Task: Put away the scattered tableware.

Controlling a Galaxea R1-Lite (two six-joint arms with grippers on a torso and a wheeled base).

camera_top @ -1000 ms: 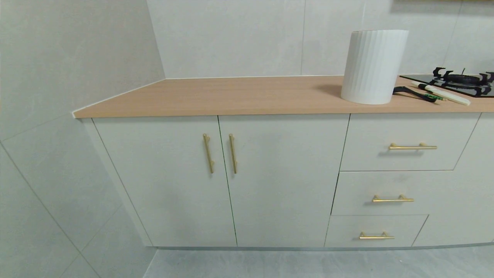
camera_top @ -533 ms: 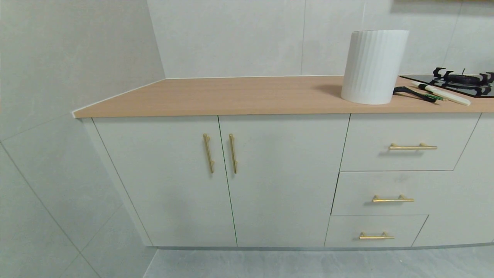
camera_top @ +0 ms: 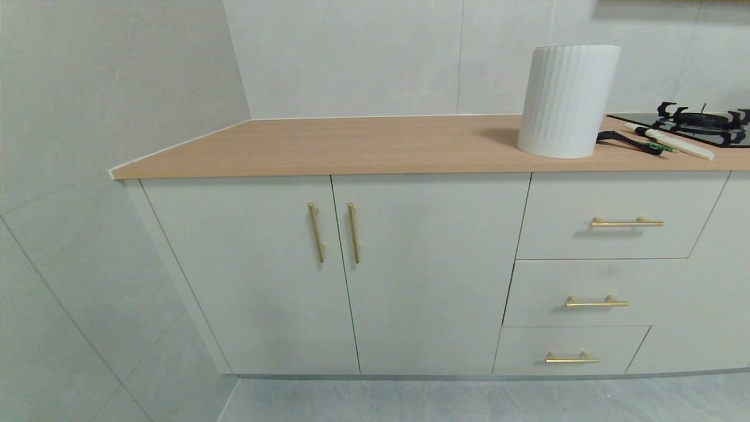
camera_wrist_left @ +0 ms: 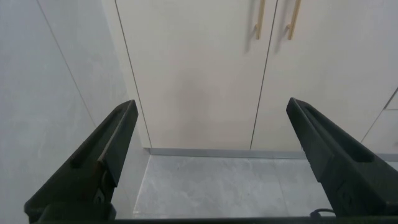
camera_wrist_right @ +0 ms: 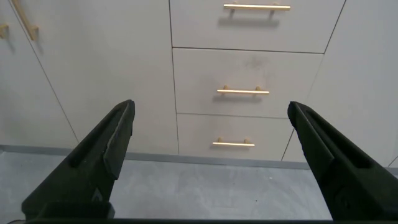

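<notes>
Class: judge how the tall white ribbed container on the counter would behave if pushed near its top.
It may tip rather than slide: the white ribbed container stands tall for its base. Its vertical ribs probably aid grip.

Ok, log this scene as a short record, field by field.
counter: wooden top, runs into the wall corner
canister: white, ribbed, upright on the counter's right part
utensils: one black-handled, one white-handled, lying on the counter between canister and hob
hob: black, at the far right
doors: two, shut
drawers: three, shut
left gripper: open, holding nothing, low before the doors
right gripper: open, holding nothing, low before the drawers
</notes>
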